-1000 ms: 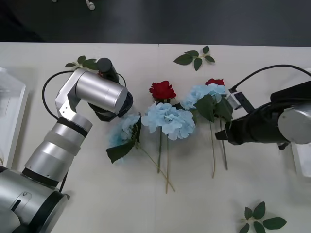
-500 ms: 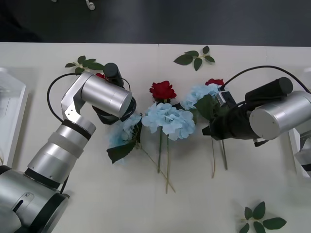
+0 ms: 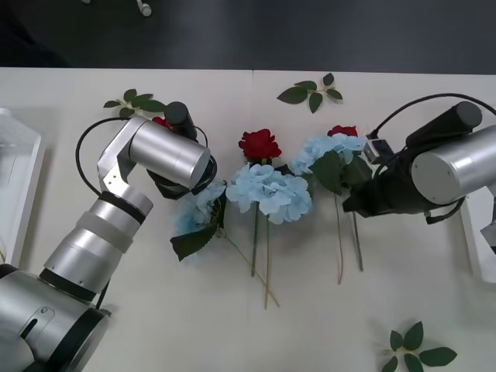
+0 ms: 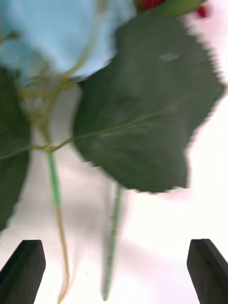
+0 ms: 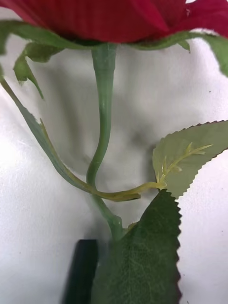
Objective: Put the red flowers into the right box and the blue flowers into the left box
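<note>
left arm hiding a red flower (image 3: 160, 122)

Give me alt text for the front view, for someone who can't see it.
Red flowers and blue flowers lie mixed mid-table, with the left gripper lowered at their left end and the right gripper at the stems on their right. White box edges show at both sides.

Count on the bench (image 3: 232, 333): three red flowers (image 3: 260, 144) showing, one mostly tucked behind the left arm, and three blue flowers (image 3: 270, 190) in a loose row. Three loose leaf sprigs (image 3: 310, 91) lie about. Two white boxes: left box (image 3: 19, 174) and right box (image 3: 480, 256).
</note>
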